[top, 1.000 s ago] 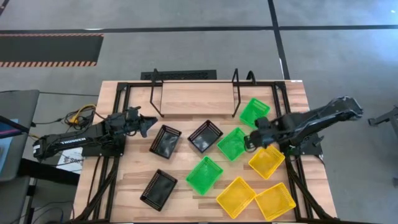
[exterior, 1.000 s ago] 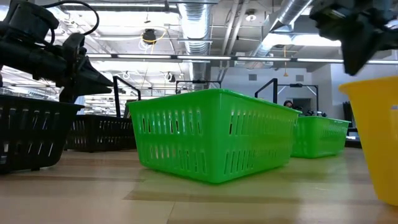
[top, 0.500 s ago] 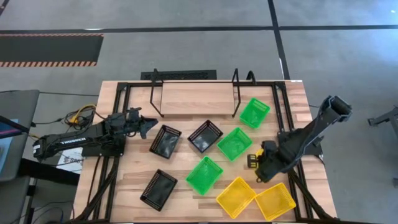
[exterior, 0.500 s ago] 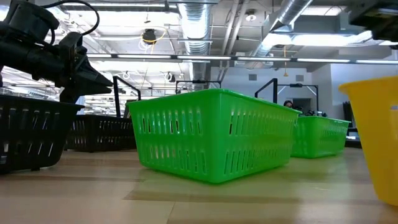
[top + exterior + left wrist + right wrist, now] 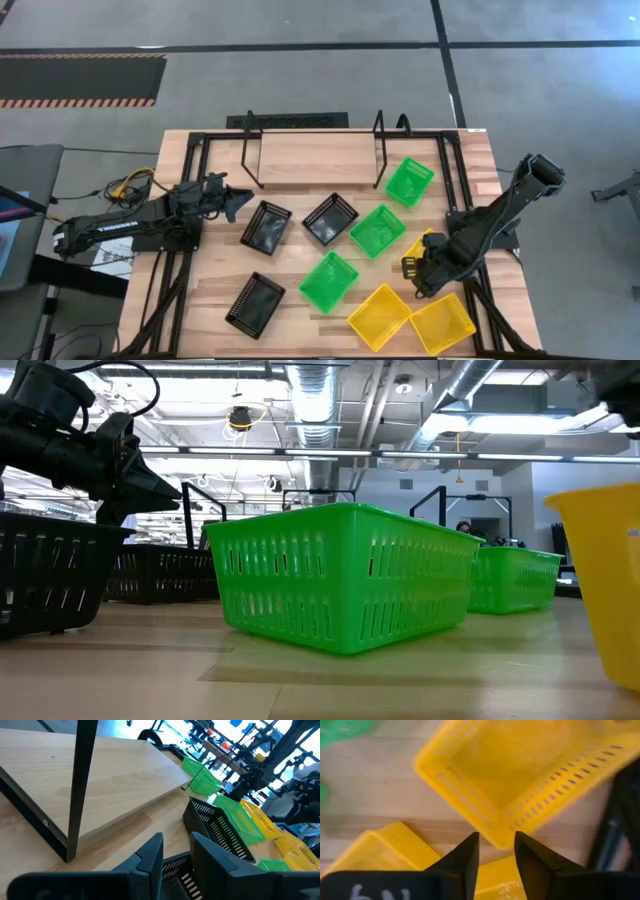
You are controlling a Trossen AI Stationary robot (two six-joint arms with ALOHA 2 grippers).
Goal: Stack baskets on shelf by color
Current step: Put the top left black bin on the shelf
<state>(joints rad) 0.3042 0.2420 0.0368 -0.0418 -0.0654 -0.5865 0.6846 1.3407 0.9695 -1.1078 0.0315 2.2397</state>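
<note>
Yellow basket (image 5: 520,775) sat just beyond the right gripper (image 5: 495,845), whose narrowly parted fingers held nothing; a misaligned descent could shove it off the table edge. Left gripper (image 5: 175,850), likewise slightly parted and empty, waited near a black basket (image 5: 220,827).

Baskets (image 5: 340,575) glossy mesh plastic; shelf (image 5: 315,158) pale matt wood, black metal uprights.

Three black mesh baskets (image 5: 266,227), three bright green mesh baskets (image 5: 378,230) and three yellow mesh baskets (image 5: 379,316) on a light striped-wood table (image 5: 205,310); pale wooden shelf (image 5: 310,159) with black wire uprights; both arms dark, the left lettered white.
</note>
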